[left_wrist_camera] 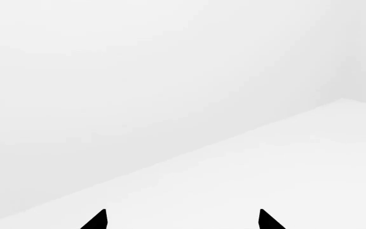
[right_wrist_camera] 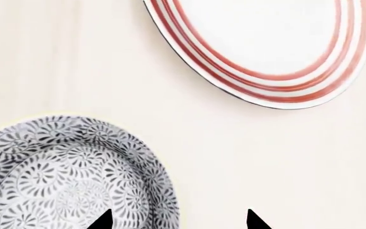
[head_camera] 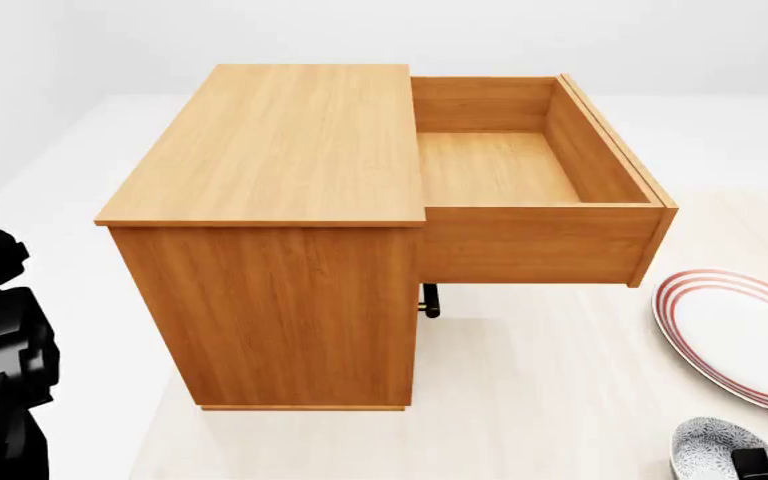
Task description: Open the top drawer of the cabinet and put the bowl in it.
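Orange-brown wood makes the cabinet [head_camera: 277,230], its top drawer [head_camera: 531,190] pulled fully out and bare inside. Rightward, the red-ringed plate [head_camera: 738,335] and patterned bowl [head_camera: 711,448] rest on the pale floor [head_camera: 544,400]. Right gripper [right_wrist_camera: 177,220] jaws apart over the bowl's rim; left gripper [left_wrist_camera: 183,220] jaws apart, holding nothing.

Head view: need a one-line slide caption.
Top drawer of the cabinet pulled fully open and empty; patterned bowl and red-ringed plate sit on the floor at lower right.

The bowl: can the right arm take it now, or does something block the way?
Probably yes. The right gripper hangs open directly over the bowl, one fingertip above its rim. The plate lies apart, so nothing blocks it.
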`<state>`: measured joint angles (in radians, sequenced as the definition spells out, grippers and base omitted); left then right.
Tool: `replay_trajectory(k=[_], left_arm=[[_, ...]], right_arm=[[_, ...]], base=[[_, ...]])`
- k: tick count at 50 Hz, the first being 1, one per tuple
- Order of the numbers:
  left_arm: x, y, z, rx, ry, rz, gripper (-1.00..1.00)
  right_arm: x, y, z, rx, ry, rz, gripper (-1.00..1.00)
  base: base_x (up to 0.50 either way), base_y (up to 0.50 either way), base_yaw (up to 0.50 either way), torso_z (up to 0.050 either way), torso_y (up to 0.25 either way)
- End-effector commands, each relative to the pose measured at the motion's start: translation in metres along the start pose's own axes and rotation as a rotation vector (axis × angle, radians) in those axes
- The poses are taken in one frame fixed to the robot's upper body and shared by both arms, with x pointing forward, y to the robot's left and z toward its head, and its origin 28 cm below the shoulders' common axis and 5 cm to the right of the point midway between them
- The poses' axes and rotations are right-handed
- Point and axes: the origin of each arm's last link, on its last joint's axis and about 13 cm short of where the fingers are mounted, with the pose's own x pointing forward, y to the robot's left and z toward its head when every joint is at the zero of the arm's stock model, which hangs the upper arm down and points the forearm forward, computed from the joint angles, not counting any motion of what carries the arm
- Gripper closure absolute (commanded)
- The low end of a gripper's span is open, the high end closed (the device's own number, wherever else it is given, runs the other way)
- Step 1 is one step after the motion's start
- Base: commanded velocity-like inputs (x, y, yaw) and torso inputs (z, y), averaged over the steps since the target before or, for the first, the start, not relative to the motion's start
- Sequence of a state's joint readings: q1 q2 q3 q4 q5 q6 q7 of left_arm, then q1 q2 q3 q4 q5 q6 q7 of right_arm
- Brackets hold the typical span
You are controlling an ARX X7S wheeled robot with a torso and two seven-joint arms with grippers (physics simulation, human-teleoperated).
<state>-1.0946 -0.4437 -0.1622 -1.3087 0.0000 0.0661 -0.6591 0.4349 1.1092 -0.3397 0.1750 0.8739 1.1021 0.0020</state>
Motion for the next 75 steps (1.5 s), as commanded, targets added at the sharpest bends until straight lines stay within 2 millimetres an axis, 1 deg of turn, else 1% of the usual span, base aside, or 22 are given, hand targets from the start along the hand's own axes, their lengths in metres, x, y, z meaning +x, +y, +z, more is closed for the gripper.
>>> replay_trajectory(k=[1,14,15,29,42,55,60,71,75], left_arm=[[0.0,0.0,0.0,0.0,-0.001,0.0,-1.0],[0.0,-0.001,0.001,-0.003,-0.004,0.004,-1.0],[0.0,-0.001,0.001,-0.004,-0.004,0.004,-1.0],[0.0,0.0,0.001,-0.005,-0.005,0.007,-1.0],[-0.001,-0.002,0.002,-0.005,-0.008,0.006,-1.0],[-0.001,-0.001,0.0,-0.005,-0.004,0.007,-1.0],[-0.001,-0.002,0.0,-0.007,-0.003,0.007,-1.0],[-0.001,-0.001,0.0,-0.006,-0.002,0.009,-1.0],[-0.001,-0.002,0.0,-0.008,-0.004,0.008,-1.0]], right_arm=[[0.011,0.005,-0.001,-0.005,0.013,0.016,-1.0],[0.016,0.011,-0.002,-0.02,0.017,0.041,-1.0],[0.016,0.011,-0.002,-0.023,0.016,0.038,1.0],[0.015,0.01,-0.004,-0.039,0.022,0.038,1.0],[0.009,0.008,-0.004,-0.043,-0.005,0.041,1.0],[-0.025,-0.003,0.014,0.029,-0.145,0.021,1.0],[-0.034,-0.006,0.018,0.057,-0.178,0.016,1.0],[-0.042,-0.009,0.024,0.117,-0.234,0.021,1.0],[-0.048,-0.011,0.029,0.152,-0.269,0.027,1.0]], base=[[0.0,0.0,0.0,0.0,0.0],[0.0,0.0,0.0,0.0,0.0],[0.0,0.0,0.0,0.0,0.0],[0.0,0.0,0.0,0.0,0.0],[0.0,0.0,0.0,0.0,0.0],[0.0,0.0,0.0,0.0,0.0],[0.0,0.0,0.0,0.0,0.0],[0.0,0.0,0.0,0.0,0.0],[0.0,0.0,0.0,0.0,0.0]])
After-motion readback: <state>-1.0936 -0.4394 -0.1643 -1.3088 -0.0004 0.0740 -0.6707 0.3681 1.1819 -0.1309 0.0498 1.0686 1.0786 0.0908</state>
